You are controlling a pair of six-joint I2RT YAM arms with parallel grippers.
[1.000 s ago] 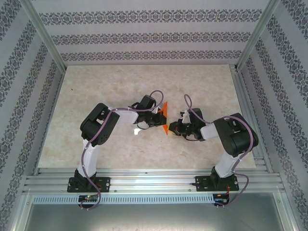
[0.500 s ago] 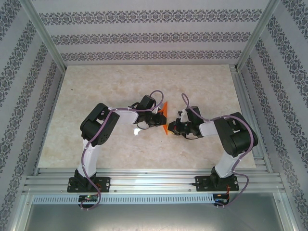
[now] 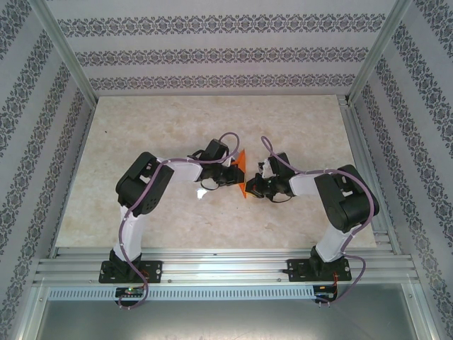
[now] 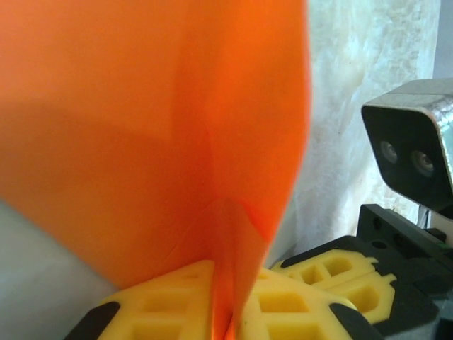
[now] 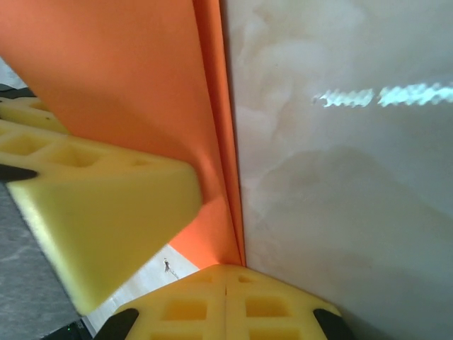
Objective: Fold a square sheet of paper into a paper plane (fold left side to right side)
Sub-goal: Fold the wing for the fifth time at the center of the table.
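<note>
Paper [image 3: 242, 161] stands upright mid-table overhead; wrist views show right gripper [image 5: 226, 273] clamping its fold, left gripper [image 4: 226, 290] just opening around it.

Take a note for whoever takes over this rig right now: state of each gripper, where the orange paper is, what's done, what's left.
Left gripper: fingers just opening around the orange paper at a fold.
Right gripper: shut on the paper's creased edge.
Paper: held upright between the two grippers over the middle of the table, not lying flat.
Done: the sheet is folded into layers with a sharp crease.
Left: a finished dart shape cannot be confirmed from here; probably more folds, then setting it down.
</note>
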